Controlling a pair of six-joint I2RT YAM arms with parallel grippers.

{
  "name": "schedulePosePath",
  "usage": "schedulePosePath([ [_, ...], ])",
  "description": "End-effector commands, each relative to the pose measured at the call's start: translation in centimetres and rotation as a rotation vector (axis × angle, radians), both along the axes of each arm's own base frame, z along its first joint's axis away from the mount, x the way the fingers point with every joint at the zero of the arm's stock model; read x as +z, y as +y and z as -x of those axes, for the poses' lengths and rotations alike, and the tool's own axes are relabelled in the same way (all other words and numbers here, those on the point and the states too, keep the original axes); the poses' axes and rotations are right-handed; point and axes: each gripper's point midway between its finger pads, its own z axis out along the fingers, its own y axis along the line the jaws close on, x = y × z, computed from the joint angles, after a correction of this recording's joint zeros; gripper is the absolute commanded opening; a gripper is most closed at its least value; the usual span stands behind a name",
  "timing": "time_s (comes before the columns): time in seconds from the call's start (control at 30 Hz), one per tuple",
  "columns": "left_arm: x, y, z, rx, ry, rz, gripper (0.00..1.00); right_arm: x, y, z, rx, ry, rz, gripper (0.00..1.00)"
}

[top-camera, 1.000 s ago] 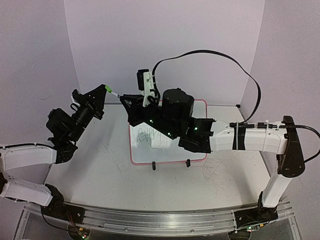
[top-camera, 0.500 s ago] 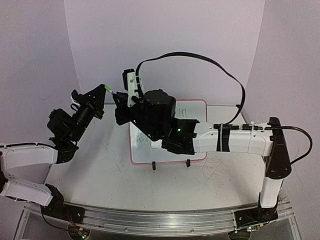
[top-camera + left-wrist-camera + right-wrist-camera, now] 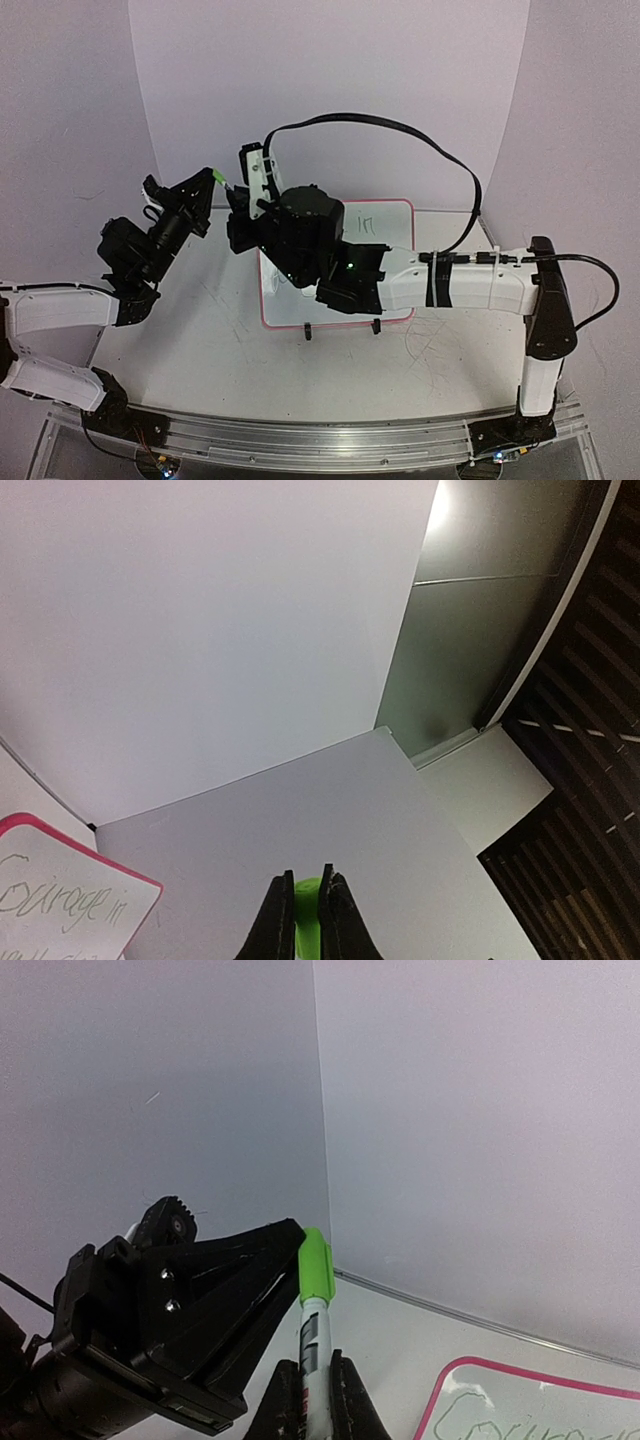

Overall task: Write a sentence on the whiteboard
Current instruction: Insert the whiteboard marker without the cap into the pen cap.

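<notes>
The whiteboard [image 3: 396, 232] lies flat at mid-table with its pink-red rim; my right arm covers most of it. The green sentence [image 3: 62, 904] reads "Courage in" in the left wrist view; its lower line is cut off. My left gripper [image 3: 212, 181] is raised left of the board and shut on the green cap [image 3: 306, 898]. My right gripper [image 3: 234, 198] is shut on the white marker [image 3: 314, 1345]. The marker's tip end sits in the cap [image 3: 316, 1264], right against my left gripper's black fingers [image 3: 262, 1260]. The board's corner [image 3: 520, 1400] lies below.
Grey scribble marks [image 3: 430, 345] scar the tabletop right of the board's two black clip feet [image 3: 308, 332]. A black cable [image 3: 400, 130] loops high above the right arm. White walls close the back and both sides.
My right arm has shifted a little left, uncovering more of the board's right side, and kept the marker at the cap in my left gripper. The left arm has barely moved.
</notes>
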Motion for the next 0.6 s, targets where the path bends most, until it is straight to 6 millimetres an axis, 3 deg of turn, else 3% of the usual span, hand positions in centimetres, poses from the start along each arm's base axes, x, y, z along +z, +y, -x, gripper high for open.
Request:
schedulePosePath([
  [0.0, 1.4, -4.9, 3.9, -0.190, -0.161, -0.129, 0.00, 3.8, -0.8, -2.1, -0.027, 0.040, -0.228, 0.00],
  [0.17, 1.4, -6.2, 5.3, -0.195, -0.253, -0.213, 0.00, 4.8, -0.2, -2.6, 0.076, 0.106, -0.344, 0.00],
  [0.33, 1.3, -6.4, 5.7, -0.192, -0.260, -0.220, 0.00, 4.2, 0.1, -2.6, 0.074, 0.069, -0.287, 0.00],
  [0.43, 1.9, -5.7, 6.1, -0.162, -0.286, -0.225, 0.00, 3.2, -1.7, -2.0, 0.069, 0.035, -0.274, 0.00],
  [0.5, 1.6, -4.8, 6.3, -0.131, -0.287, -0.227, 0.00, 4.1, -3.2, -1.5, 0.074, 0.006, -0.281, 0.00],
  [0.57, 1.1, -4.2, 6.4, -0.111, -0.273, -0.225, 0.08, 4.9, -4.9, -1.3, 0.071, -0.012, -0.282, 0.00],
])
